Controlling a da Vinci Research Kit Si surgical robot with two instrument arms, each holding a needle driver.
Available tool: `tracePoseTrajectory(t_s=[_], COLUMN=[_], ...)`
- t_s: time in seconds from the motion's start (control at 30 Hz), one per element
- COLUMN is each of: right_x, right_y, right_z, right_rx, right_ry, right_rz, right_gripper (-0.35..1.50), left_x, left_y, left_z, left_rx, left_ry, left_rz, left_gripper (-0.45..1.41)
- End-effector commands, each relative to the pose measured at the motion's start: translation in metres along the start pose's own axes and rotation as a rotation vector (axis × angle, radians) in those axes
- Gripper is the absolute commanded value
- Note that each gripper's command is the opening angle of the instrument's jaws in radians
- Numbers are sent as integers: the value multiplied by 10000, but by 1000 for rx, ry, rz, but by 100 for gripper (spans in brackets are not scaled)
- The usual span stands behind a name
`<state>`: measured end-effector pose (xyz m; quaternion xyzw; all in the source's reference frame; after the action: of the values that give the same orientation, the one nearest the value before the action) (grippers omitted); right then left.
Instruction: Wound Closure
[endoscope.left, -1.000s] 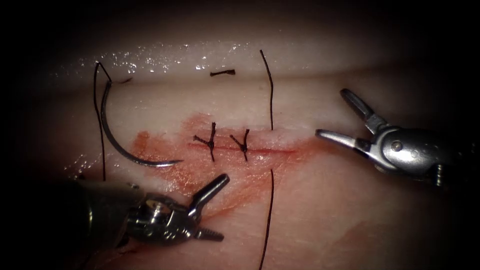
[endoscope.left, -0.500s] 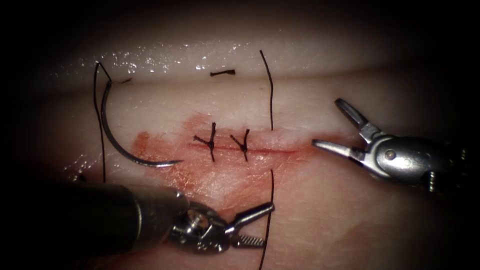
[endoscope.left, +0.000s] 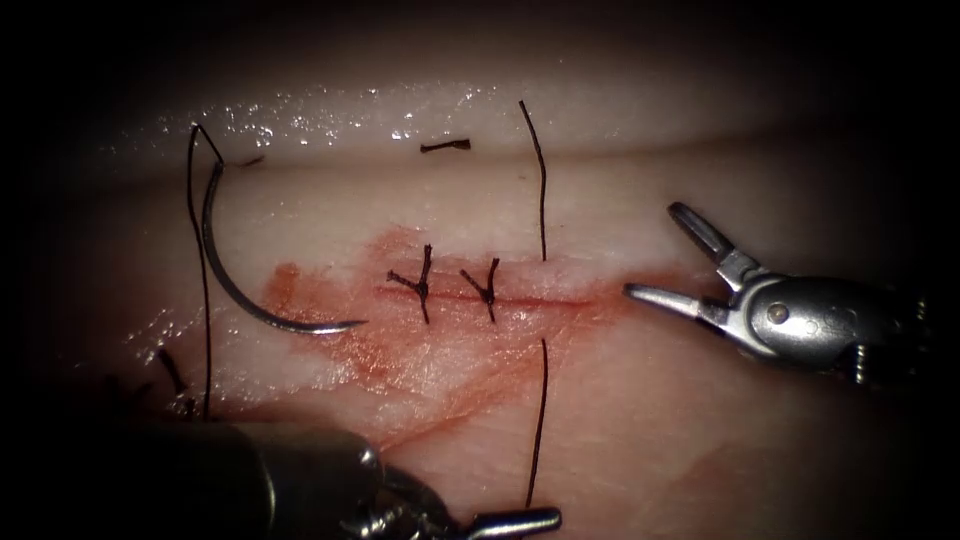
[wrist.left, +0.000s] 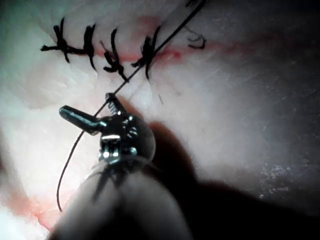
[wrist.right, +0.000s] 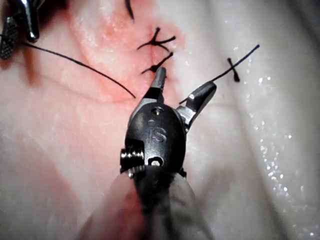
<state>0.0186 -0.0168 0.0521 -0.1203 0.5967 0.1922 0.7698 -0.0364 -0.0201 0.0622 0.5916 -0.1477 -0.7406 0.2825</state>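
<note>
The curved needle (endoscope.left: 235, 290) lies free on the tissue (endoscope.left: 680, 440) left of the cut (endoscope.left: 545, 298), not in the tissue, with its thread (endoscope.left: 203, 300) running down past it. Two tied knots (endoscope.left: 455, 287) sit on the cut. To their right another thread passes through the cut; its lower strand (endoscope.left: 538, 420) reaches my left tool (endoscope.left: 520, 520). That tool (wrist.left: 86, 103) stands open with the thread (wrist.left: 130, 77) lying between its jaws. My right tool (endoscope.left: 655, 255) is open at the cut's right end and holds nothing; its jaws (wrist.right: 186, 79) hover over the tissue.
A short cut piece of thread (endoscope.left: 445, 146) lies above the knots. The upper strand (endoscope.left: 540, 180) runs up from the cut. Red fluid (endoscope.left: 420, 350) stains the tissue around the cut. Small thread ends (endoscope.left: 172, 372) lie at the lower left.
My left tool has moved right and down, from beside the needle tip to the lower strand's end. The right tool shifted slightly down. The needle has not moved.
</note>
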Motion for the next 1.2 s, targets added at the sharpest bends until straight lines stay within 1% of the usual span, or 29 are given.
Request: tracePoseTrajectory(t_s=[0.03, 0.2, 0.23, 0.27, 0.3, 0.37, 0.4, 0.47, 0.5, 0.53, 0.57, 0.6, 0.63, 0.67, 0.73, 0.77, 0.87, 1.03, 1.13, 1.2], right_x=[-3, -4, -4, -4, -5, -5, -4, -2, -1, 1, 4, 6, 13, 13, 20, 25, 34, 45, 53, 57], right_y=[-4, -6, -7, -8, -8, -9, -11, -16, -18, -22, -26, -29, -38, -38, -46, -51, -63, -81, -89, -92], right_z=[8, 7, 6, 6, 5, 5, 5, 6, 6, 7, 8, 8, 10, 10, 12, 15, 23, 33, 38, 41], right_rx=[1, 11, 16, 25, 35, 47, 68, 133, 161, 185, 213, 229, 270, 270, 306, 319, 344, 400, 406, 400], right_ry=[3, 5, 6, 3, -6, -13, -26, -68, -84, -100, -122, -137, -174, -174, -199, -206, -214, -237, -236, -232], right_rz=[0, 1, 2, 5, 12, 12, 0, -32, -56, -74, -100, -122, -182, -182, -247, -288, -391, -506, -557, -582], right_gripper=[128, 128, 128, 128, 128, 128, 128, 128, 127, 127, 125, 125, 118, 118, 105, 107, 122, 123, 125, 120], left_x=[-3, 4, 7, 10, 13, 14, 16, 16, 15, 13, 11, 9, 3, 3, -1, -3, -6, -8, -11, -13], left_y=[3, 8, 9, 10, 10, 9, 7, 1, -3, -9, -14, -19, -29, -29, -37, -41, -51, -61, -66, -69], left_z=[7, 0, -2, -6, -8, -9, -10, -12, -13, -15, -17, -18, -22, -22, -25, -27, -30, -36, -37, -38], left_rx=[-1, -10, -13, -17, -21, -23, -23, -23, -21, -19, -18, -15, -10, -10, -8, -6, -4, -3, -1, -1], left_ry=[1, 32, 41, 53, 58, 64, 67, 71, 69, 67, 66, 59, 48, 48, 49, 45, 43, 39, 34, 34], left_rz=[-1, 12, 15, 18, 19, 18, 17, 12, 9, 5, 1, -3, -12, -12, -20, -24, -34, -45, -50, -53], left_gripper=[57, 59, 66, 84, 89, 89, 86, 63, 47, 12, -13, -45, -45, -45, -45, -45, -45, -45, -45, -45])
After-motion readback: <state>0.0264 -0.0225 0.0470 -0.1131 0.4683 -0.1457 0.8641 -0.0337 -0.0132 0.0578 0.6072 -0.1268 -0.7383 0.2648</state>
